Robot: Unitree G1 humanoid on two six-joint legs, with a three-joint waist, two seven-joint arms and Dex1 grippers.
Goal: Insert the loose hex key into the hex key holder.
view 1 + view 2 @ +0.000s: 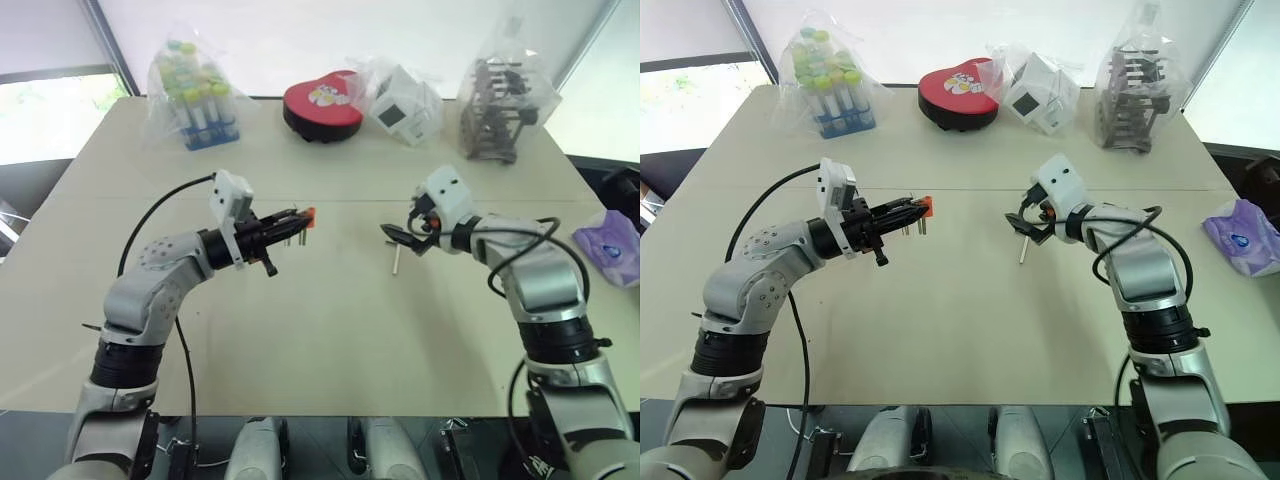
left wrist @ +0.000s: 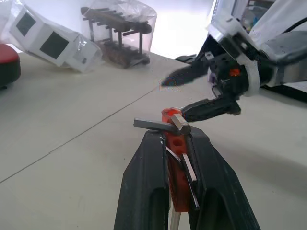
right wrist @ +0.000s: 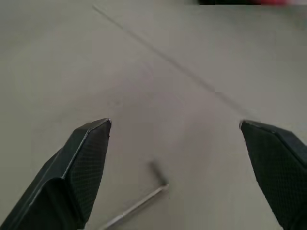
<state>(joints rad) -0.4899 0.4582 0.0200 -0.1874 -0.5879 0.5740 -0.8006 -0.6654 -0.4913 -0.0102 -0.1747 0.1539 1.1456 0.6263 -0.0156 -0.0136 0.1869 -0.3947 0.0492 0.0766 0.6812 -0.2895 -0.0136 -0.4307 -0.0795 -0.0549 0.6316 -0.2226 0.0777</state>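
My left gripper is shut on the hex key holder, a small orange block with several metal keys sticking out of it, held above the table left of centre. The loose hex key lies flat on the table, a thin L-shaped rod with its short bend at the end. My right gripper hovers just above it, open, with nothing between its fingers. In the left wrist view the right gripper faces the holder from a short distance.
Along the table's far edge stand a bag of capped tubes, a red heart-shaped box, a bagged white cube and a bagged dark rack. A purple packet lies at the right edge.
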